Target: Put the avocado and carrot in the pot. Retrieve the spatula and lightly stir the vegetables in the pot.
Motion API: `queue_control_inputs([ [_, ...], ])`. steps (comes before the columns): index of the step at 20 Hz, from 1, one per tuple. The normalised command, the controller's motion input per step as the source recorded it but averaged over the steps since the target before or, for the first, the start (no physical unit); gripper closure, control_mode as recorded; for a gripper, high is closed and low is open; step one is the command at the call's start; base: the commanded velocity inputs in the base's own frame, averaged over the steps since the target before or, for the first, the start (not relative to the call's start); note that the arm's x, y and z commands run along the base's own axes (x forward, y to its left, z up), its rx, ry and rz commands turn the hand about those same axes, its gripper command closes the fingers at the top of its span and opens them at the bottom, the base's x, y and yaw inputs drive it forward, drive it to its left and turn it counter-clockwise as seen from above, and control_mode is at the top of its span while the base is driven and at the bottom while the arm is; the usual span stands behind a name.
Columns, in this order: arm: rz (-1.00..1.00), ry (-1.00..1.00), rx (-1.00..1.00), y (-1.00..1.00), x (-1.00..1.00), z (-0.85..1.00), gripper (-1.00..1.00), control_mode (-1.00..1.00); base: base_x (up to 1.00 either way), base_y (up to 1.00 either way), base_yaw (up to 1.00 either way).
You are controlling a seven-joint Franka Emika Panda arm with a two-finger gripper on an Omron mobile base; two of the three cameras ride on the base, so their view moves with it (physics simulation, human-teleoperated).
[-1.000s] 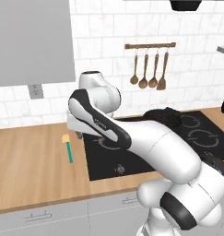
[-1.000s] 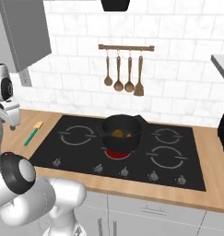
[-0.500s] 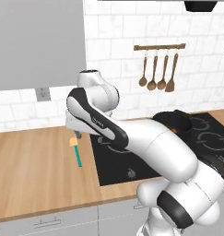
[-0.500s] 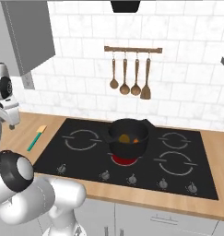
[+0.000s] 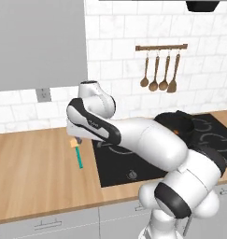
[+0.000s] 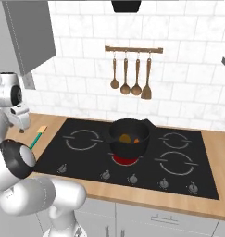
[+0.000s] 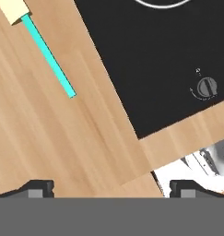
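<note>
The spatula (image 7: 39, 44) lies flat on the wooden worktop (image 7: 49, 133), just left of the black hob (image 7: 155, 60) and apart from its edge. Its handle is thin, straight and teal-green; the blade is a pale yellow-tan square, cut off at the top corner of the hand view. In the left base view the spatula (image 5: 78, 154) has its blade toward the wall and its handle pointing toward the worktop's front edge, and the arm's forward end hangs right over the blade. In the right base view the spatula (image 6: 36, 137) sits beside the hob's left edge, near the arm's white wrist.

The fingers (image 7: 37, 187) are released and stand wide apart — their two dark tips rise at the bottom corners of the hand view with only bare wood between them. They hold nothing, and the spatula lies well away from them, up in the far corner of that view.

The pot (image 6: 128, 137) is squat, round and black, with a wide mouth and a dark inside. It stands on the hob over a burner that glows red beneath it. Inside lie small yellow-orange vegetables (image 6: 126, 138) — which piece is the carrot cannot be told. In the left base view the pot (image 5: 178, 122) shows behind the arm's white elbow.

A hob knob (image 7: 206, 86) shows near the front edge.
</note>
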Motion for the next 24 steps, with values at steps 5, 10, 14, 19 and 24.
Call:
queue_control_inputs([
  [5,0.15,0.00,0.00,0.00,0.56,-0.66,-1.00,-1.00,0.00,0.00,0.00],
  [10,0.19,-0.02,0.00,0.05,0.22,-0.63,-1.00,-1.00,0.00,0.00,0.00],
  [14,0.17,0.00,0.00,0.09,0.39,-0.55,-1.00,-1.00,0.00,0.00,0.00],
  [19,0.09,0.00,0.00,0.19,0.43,-0.41,-1.00,-1.00,0.00,0.00,0.00],
  [24,0.01,0.00,0.00,0.22,0.36,-0.39,-1.00,-1.00,0.00,0.00,0.00],
])
